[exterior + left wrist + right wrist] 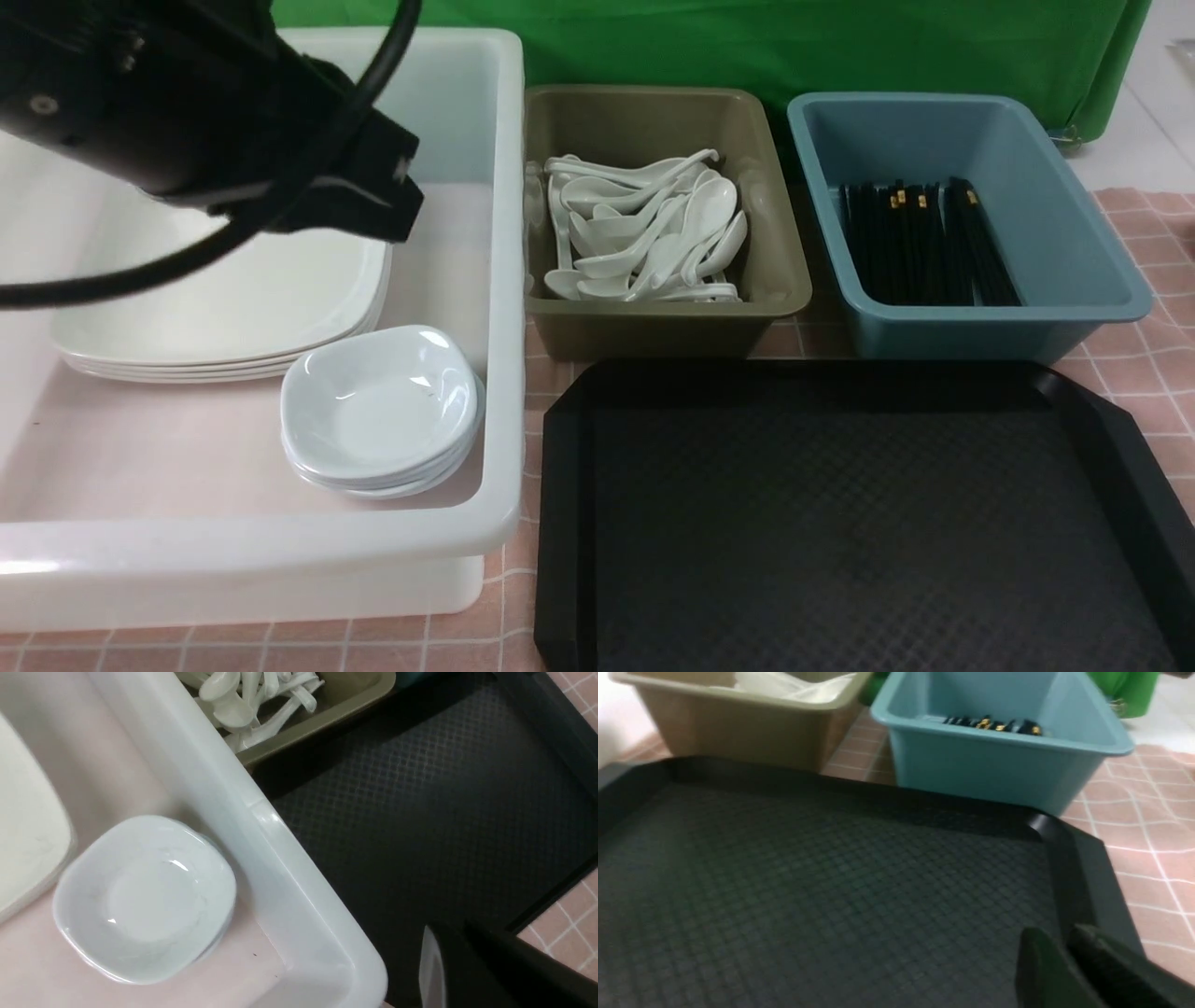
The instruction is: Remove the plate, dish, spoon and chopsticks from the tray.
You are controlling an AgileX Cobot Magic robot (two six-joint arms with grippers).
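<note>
**Apparently done: tray bare, left arm hanging over the white bin**

Seemingly nothing is sitting on the black tray (859,523) now; its diamond-textured surface is showing bare in all three views. The large plates (233,308) are lying stacked at the far left of the white bin (499,280), with the small dishes (383,406) stacked just beside them, nearer and to the right. White soup spoons (644,233) are piling in the olive tub (653,224), and black chopsticks (924,243) are lying in the blue tub (962,224) on the far right.

The left gripper (373,187) is hanging above the plate stack, high over the bin. Its fingers are showing in the left wrist view, pressed together; it is carrying nothing I can see. The right gripper (1064,966) is sitting low over the tray's near right corner, fingers partly open, holding nothing.

Judgement: clearing is looking finished, and the step in hand is the left arm's retreat. Doing it well is meaning staying above the bin's walls while drawing back, and not clipping the dish stack or dragging the cable across the plates.
</note>
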